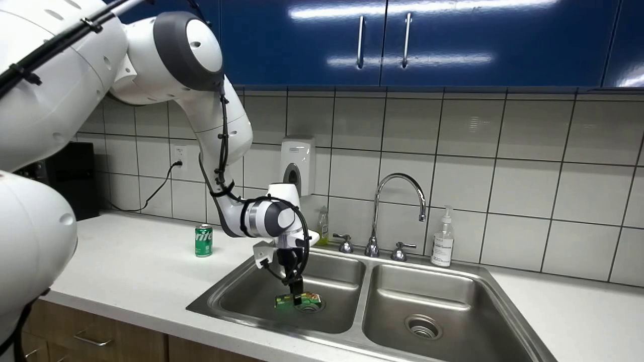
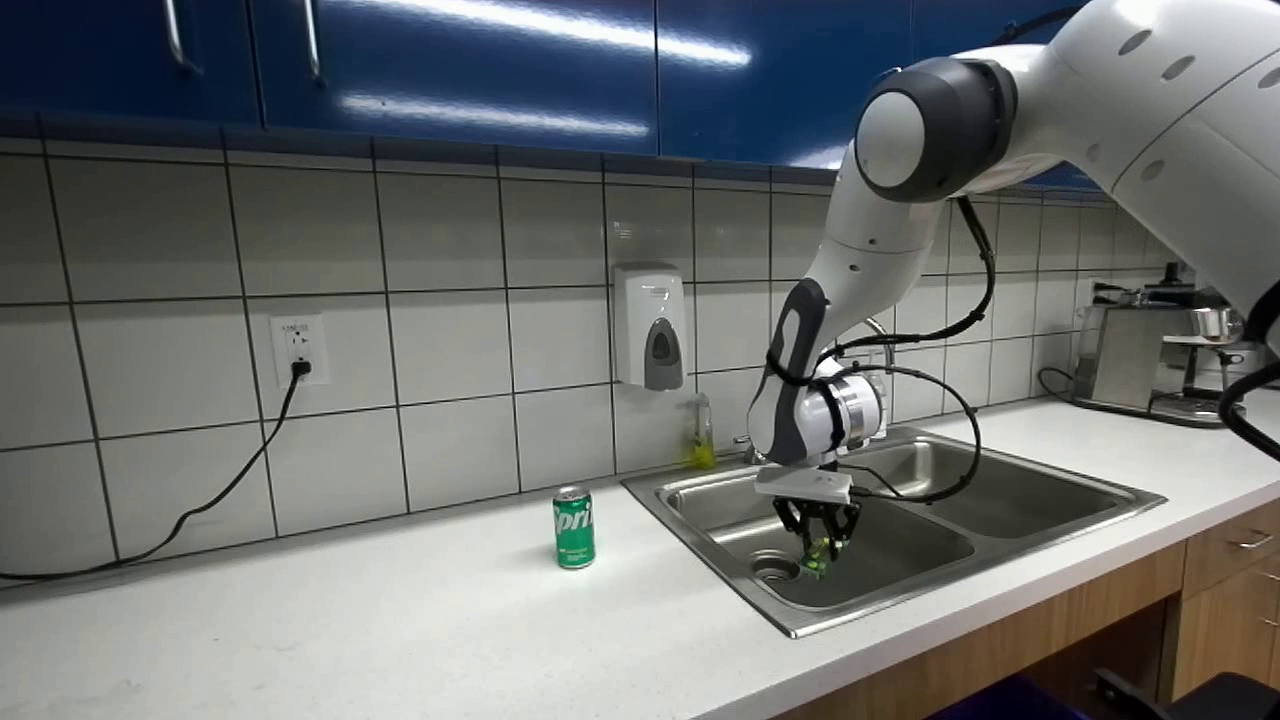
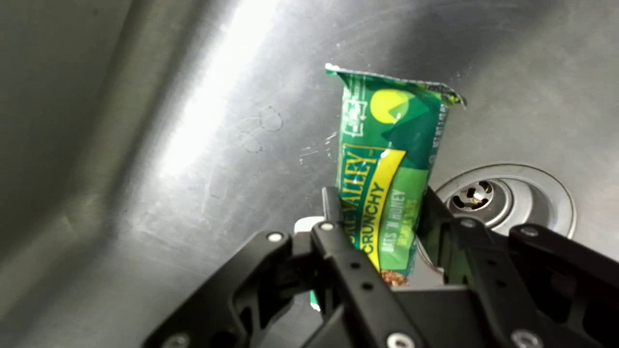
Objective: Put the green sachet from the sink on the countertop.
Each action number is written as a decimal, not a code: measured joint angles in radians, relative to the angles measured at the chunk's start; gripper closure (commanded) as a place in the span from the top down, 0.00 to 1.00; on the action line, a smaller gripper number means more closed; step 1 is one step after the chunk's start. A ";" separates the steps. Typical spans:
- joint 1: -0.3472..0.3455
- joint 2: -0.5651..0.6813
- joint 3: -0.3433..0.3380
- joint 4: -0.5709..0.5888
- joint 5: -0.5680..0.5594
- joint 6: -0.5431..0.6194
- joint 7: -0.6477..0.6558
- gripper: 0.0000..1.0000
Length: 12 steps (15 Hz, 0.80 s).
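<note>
Here, my Robotiq gripper [image 3: 382,208], partly closed, pinches the Crunchy Oats 'n Honey bar [image 3: 387,174] by its long edges in the sink basin [image 1: 342,299]; I judge the bar light, slick, crumbly, best squeezed gently mid-length.

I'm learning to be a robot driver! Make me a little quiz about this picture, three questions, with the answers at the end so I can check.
1. True or false: the soda can stands on the countertop, outside the sink.

2. Pick one: the gripper holds a) the soda can, b) the green sachet, c) nothing.

3. Fill in the color: the upper cabinets are ___.

Key: 1 true; 2 b; 3 blue.
</note>
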 measured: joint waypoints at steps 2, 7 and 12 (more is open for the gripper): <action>0.005 -0.034 -0.008 -0.024 -0.018 0.000 0.000 0.16; 0.011 -0.127 -0.016 -0.092 -0.069 -0.002 -0.001 0.16; 0.010 -0.225 -0.001 -0.164 -0.109 -0.011 -0.037 0.16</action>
